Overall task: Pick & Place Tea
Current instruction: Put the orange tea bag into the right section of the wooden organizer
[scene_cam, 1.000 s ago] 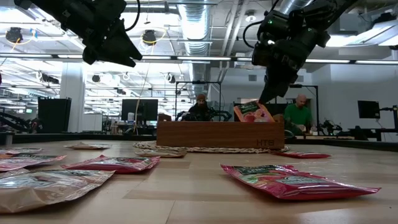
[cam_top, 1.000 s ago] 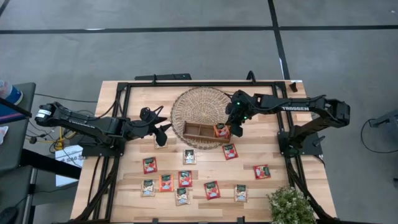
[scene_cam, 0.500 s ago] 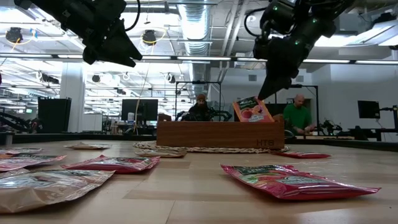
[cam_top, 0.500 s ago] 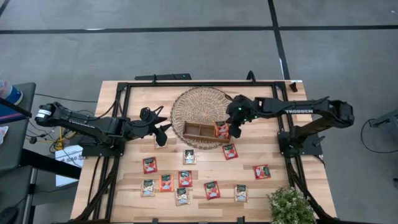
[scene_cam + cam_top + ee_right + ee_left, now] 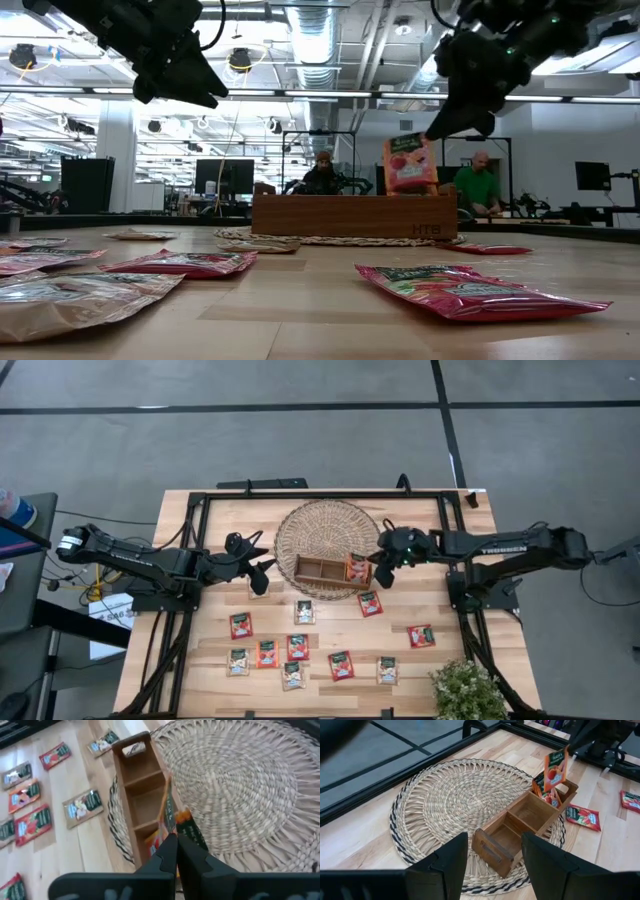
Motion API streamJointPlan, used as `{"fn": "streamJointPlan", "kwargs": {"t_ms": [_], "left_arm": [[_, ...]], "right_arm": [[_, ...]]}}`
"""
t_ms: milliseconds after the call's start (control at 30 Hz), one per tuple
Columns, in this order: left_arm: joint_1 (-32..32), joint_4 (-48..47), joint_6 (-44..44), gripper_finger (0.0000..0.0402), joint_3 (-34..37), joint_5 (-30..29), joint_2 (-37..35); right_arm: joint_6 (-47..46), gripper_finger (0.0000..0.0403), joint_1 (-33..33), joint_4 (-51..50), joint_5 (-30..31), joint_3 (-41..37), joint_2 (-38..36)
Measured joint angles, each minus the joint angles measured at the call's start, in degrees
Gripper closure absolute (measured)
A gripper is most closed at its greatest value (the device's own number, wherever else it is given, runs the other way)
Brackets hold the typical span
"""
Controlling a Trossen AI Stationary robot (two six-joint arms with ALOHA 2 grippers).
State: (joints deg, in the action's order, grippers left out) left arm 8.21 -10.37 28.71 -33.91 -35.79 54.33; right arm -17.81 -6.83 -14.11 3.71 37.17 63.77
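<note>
Busy wooden table [image 5: 440, 605], sachets scattered everywhere. Right gripper [image 5: 172, 851] pinched on red sachet [image 5: 409, 163], upright over tray's [image 5: 318, 572] end compartment. Could've easily tipped out, released crooked. Left gripper [image 5: 492, 851] parked apart nearby.

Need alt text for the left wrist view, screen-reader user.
A red tea sachet stands upright in the end compartment of a wooden tray, with more sachets beside it; the tray's other two compartments are empty. The tray sits on a round woven mat on a pale wood table, seen past the left end effector, which is open.
</note>
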Motion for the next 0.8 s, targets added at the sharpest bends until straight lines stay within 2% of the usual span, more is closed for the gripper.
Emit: {"fn": "streamJointPlan", "kwargs": {"t_ms": [300, 567, 800], "left_arm": [[0.0, 0.24, 0.05, 0.0225, 0.0, -0.01, 0.0], [0.0, 0.27, 0.11, 0.0225, 0.0, 0.0, 0.0], [0.0, 0.24, 0.28, 0.0225, 0.0, 0.0, 0.0]], "right_arm": [[-3.35, 0.0403, 4.25, 3.52, 4.21, -2.23, 2.45], [-4.22, 0.0403, 4.59, 4.36, 5.48, -2.23, 5.85], [-4.03, 0.0403, 5.37, 3.35, 8.35, -2.21, 5.85]]}}
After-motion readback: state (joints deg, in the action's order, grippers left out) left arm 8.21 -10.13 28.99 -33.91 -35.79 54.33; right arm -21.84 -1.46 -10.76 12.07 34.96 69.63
